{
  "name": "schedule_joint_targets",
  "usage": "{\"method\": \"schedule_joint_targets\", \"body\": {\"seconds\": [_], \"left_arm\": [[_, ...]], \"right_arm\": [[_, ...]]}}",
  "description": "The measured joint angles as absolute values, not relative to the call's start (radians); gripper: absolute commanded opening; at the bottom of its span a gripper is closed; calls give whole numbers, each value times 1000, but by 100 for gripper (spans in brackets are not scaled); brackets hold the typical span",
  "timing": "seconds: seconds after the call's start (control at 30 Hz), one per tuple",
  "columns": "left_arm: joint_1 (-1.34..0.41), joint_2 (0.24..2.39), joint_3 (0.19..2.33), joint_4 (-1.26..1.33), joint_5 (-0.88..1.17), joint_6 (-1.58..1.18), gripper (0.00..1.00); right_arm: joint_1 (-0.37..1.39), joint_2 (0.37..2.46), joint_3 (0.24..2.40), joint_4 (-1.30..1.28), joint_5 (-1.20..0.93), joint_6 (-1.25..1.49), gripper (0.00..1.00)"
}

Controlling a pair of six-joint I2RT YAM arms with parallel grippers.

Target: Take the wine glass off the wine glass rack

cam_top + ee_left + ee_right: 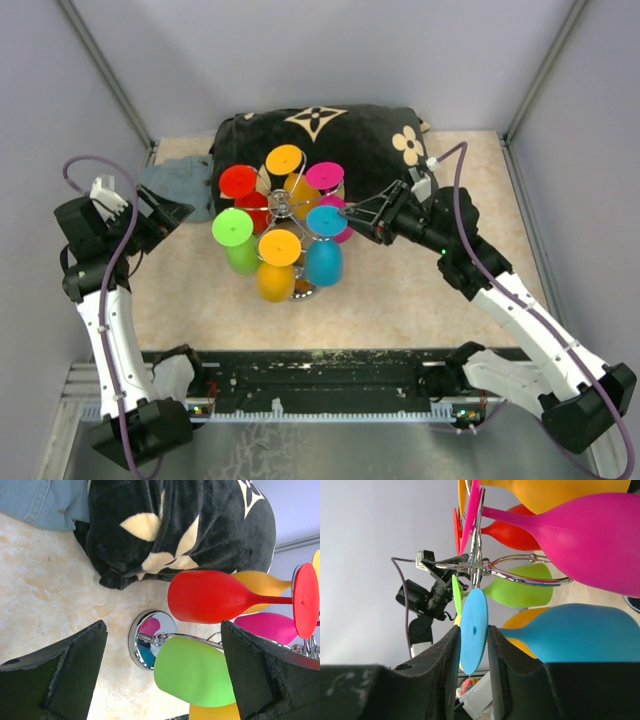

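Observation:
The silver wire wine glass rack (279,207) stands mid-table on a round mirror base (142,647). Several coloured wine glasses hang from it upside down. My right gripper (352,225) reaches in from the right, and its two fingers close on the flat round foot of the blue wine glass (473,630). That glass still hangs on the rack's arm, its bowl (580,632) below. My left gripper (180,212) is wide open and empty, left of the rack, facing the green glass (195,672) and the red glass (215,597).
A black cushion with beige flowers (330,135) lies just behind the rack. A blue denim cloth (180,180) lies at the back left. Orange (284,160), magenta (325,177) and yellow-orange (279,248) glasses crowd round the blue one. Grey walls enclose the table.

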State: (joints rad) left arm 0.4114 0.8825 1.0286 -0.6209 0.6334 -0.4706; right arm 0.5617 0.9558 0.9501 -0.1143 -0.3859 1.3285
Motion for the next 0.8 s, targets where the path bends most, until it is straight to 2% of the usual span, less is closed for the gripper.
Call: {"method": "schedule_joint_targets", "body": {"seconds": [0.13, 0.27, 0.8], "left_arm": [[411, 883, 1025, -620, 634, -470, 100], [411, 883, 1015, -621, 636, -469, 100], [411, 878, 998, -622, 637, -459, 100]], "right_arm": [[563, 956, 950, -114, -384, 1328, 17], [566, 956, 950, -120, -382, 1328, 0], [568, 912, 951, -141, -360, 1341, 0]]}}
